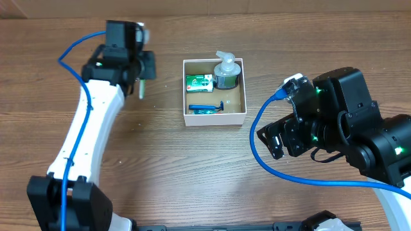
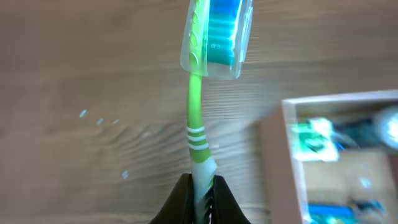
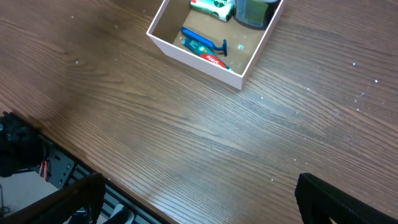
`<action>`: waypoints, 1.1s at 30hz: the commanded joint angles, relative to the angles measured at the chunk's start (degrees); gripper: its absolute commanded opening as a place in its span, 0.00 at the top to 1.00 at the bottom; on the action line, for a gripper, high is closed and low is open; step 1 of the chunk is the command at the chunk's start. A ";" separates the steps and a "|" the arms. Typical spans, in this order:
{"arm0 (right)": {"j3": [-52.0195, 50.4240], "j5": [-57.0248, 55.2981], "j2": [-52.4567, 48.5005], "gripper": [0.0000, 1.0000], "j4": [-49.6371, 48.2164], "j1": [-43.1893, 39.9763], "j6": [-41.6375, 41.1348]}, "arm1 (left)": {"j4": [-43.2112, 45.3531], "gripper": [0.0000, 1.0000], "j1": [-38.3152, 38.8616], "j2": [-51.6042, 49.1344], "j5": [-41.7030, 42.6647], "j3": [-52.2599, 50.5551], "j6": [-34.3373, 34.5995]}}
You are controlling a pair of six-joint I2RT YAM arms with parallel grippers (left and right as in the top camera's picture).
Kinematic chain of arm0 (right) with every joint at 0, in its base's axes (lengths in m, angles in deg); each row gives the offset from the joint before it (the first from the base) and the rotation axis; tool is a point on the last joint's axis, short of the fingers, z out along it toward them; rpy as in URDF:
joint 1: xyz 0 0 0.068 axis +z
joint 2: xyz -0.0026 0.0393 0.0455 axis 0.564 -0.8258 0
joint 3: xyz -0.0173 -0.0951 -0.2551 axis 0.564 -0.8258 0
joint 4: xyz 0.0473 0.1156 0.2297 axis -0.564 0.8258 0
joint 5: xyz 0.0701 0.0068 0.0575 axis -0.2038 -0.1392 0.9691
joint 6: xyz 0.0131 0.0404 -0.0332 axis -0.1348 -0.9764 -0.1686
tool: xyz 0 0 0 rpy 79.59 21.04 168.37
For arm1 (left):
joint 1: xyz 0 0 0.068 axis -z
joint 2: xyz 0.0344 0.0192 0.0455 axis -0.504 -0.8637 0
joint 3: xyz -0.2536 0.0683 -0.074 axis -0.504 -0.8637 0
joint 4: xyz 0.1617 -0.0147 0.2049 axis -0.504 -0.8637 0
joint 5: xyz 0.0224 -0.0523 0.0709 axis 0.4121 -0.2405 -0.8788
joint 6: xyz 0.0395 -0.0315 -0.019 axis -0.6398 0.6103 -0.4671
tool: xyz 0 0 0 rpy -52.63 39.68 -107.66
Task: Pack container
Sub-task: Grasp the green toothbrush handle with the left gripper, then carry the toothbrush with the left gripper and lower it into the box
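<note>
The container (image 1: 184,96) is a square white-walled box with a tan floor at the table's middle back. It holds a green-and-white packet (image 1: 200,81), a pump bottle (image 1: 227,72) and a blue razor (image 1: 205,107). My left gripper (image 2: 202,194) is shut on a green toothbrush (image 2: 196,112) whose head sits in a clear cap (image 2: 217,34). It hovers just left of the container's wall (image 2: 277,155), and in the overhead view the left gripper (image 1: 140,82) is left of the box. My right gripper (image 3: 199,205) is open and empty, in front and to the right of the container (image 3: 193,53).
A green-and-red tube (image 3: 214,61) lies beside the razor (image 3: 202,42) in the box. The table's front edge (image 3: 93,165) runs across the lower left of the right wrist view. The right arm's blue cable (image 1: 257,144) loops over the table.
</note>
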 commanded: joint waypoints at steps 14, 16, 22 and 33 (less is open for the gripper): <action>-0.07 -0.39 0.37 0.00 -0.35 -0.17 -0.46 | 0.79 0.96 15.52 2.32 23.41 0.20 -59.25; -0.04 -0.39 0.37 0.00 -0.37 -0.17 -0.46 | 0.35 0.96 16.61 1.33 23.39 0.20 -64.52; -0.04 -0.39 0.37 0.00 -0.37 -0.17 -0.46 | -1.73 0.96 17.53 -2.64 23.32 0.20 -70.86; -0.04 -0.39 0.37 0.00 -0.37 -0.17 -0.46 | -4.24 0.96 17.53 -10.03 23.15 0.17 -73.05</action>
